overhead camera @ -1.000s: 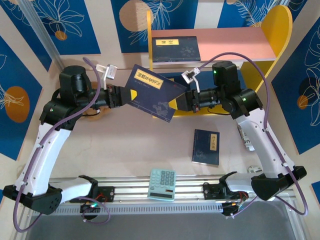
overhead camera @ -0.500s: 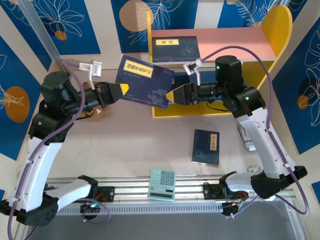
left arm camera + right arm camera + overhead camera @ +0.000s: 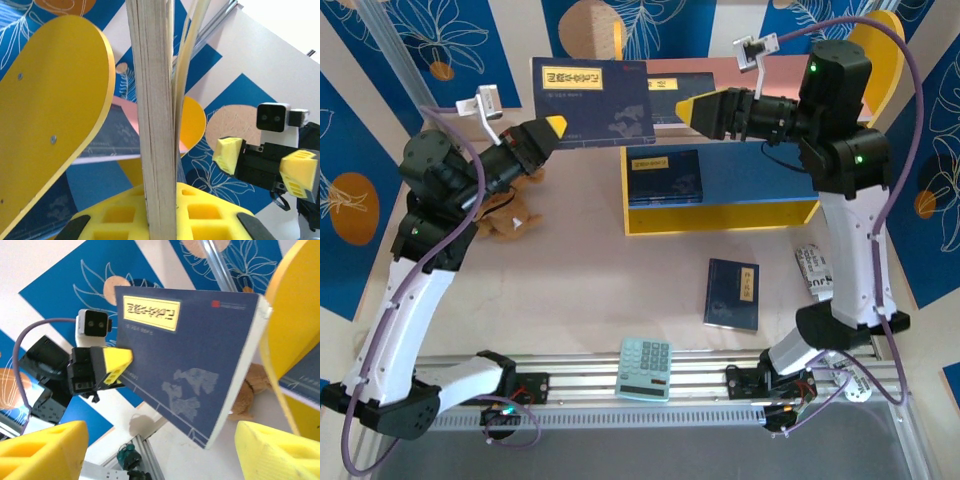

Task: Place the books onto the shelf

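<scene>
Holding book aloft by shelf top with left gripper, clamped tight; with right gripper spread wide, seemingly just clear of book.

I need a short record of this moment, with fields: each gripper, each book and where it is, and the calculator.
left gripper: shut on raised book, at its left edge
right gripper: open, just right of the raised book, apart from it
shelf: two books on it
top-board book: on pink board, partly hidden
lower-board book: flat on blue board
table book: flat, in front of shelf
calculator: near edge of table
</scene>
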